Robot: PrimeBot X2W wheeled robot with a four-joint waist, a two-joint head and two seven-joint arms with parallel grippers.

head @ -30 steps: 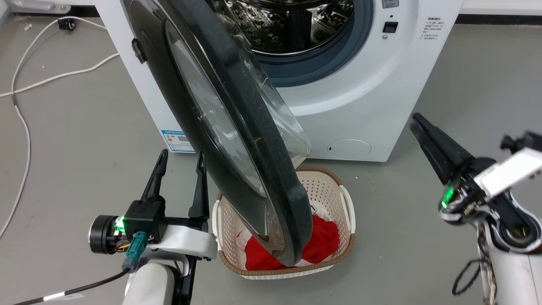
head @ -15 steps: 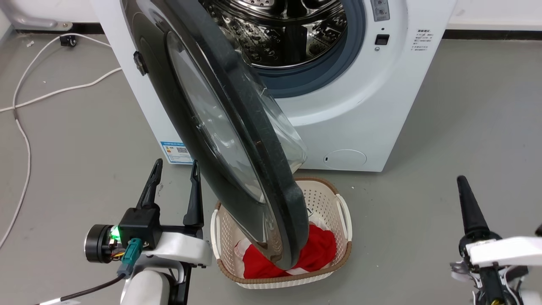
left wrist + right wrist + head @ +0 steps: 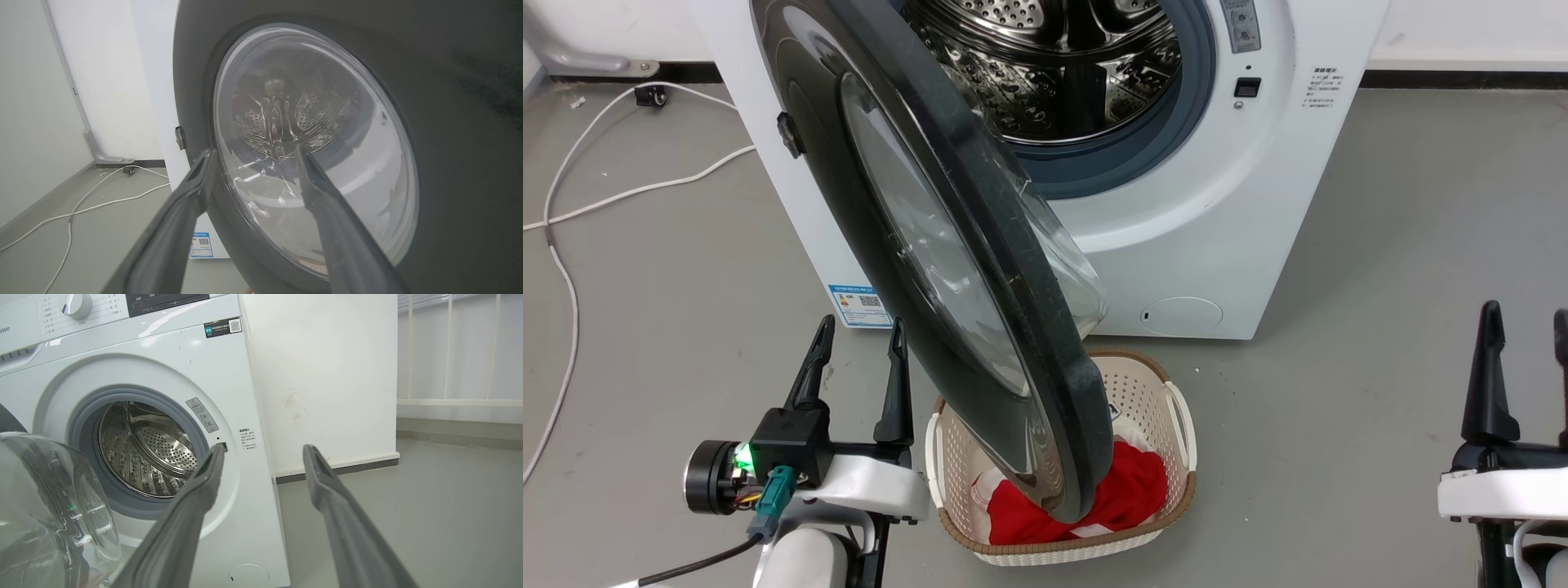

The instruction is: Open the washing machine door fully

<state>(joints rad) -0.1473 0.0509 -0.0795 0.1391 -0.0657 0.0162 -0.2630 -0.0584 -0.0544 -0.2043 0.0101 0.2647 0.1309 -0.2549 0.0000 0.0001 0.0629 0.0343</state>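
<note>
Grey floor (image 3: 645, 327). The washing machine door (image 3: 931, 245) stands partway open at eleven o'clock, with more swing remaining, we judge. Our left gripper (image 3: 863, 322) and right gripper (image 3: 1527, 310) spread empty fingers.

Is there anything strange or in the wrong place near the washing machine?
The laundry basket with red cloth stands directly under the open door, whose lower edge overlaps it from above. Loose white cables trail over the floor at left.

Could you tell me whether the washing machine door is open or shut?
Open: the washing machine door stands swung away from the washing machine, its steel drum exposed. Whether fully, I cannot tell.
</note>
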